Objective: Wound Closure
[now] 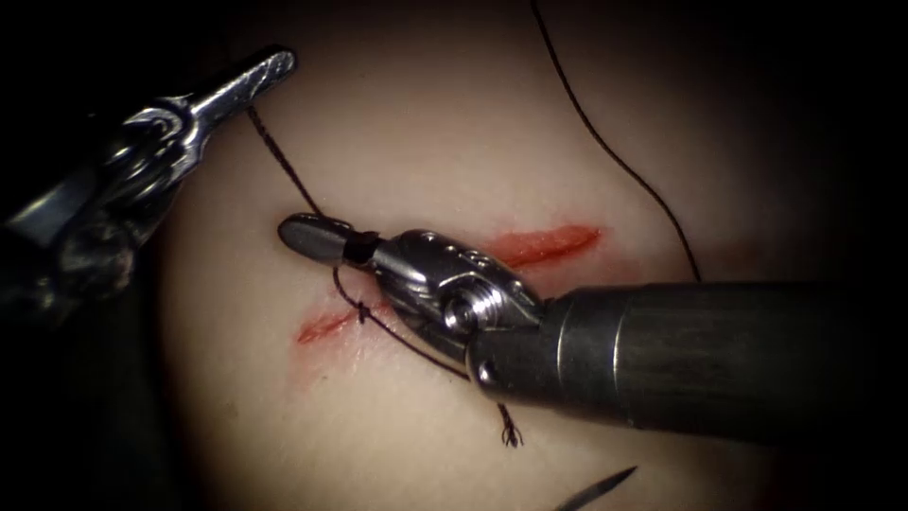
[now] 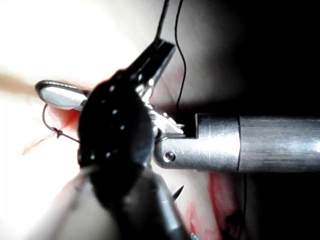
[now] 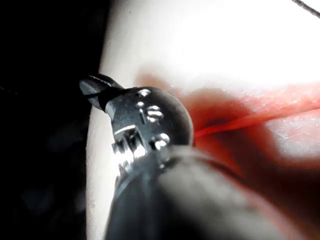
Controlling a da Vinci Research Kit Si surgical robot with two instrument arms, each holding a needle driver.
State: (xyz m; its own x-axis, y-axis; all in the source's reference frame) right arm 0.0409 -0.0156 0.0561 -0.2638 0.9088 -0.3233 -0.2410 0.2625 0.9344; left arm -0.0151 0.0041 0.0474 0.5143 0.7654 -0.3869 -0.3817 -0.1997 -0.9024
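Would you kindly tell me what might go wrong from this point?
1. The left hand is shut on the thread, which wraps round the right hand's shut, seemingly empty jaws; that wrap might slip off the tip.
2. The needle lies free below the cut, not in the tissue, in neither hand; pulled thread could drag or snag it.

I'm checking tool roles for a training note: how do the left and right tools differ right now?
The left tool sits at the tissue's left edge, clamped on the thread; the right tool lies over the cut with thread looped around its shut jaws. The left tool's shaft stays in shadow; the right tool's shaft crosses the tissue from the right. Neither holds the needle, which lies apart from both.
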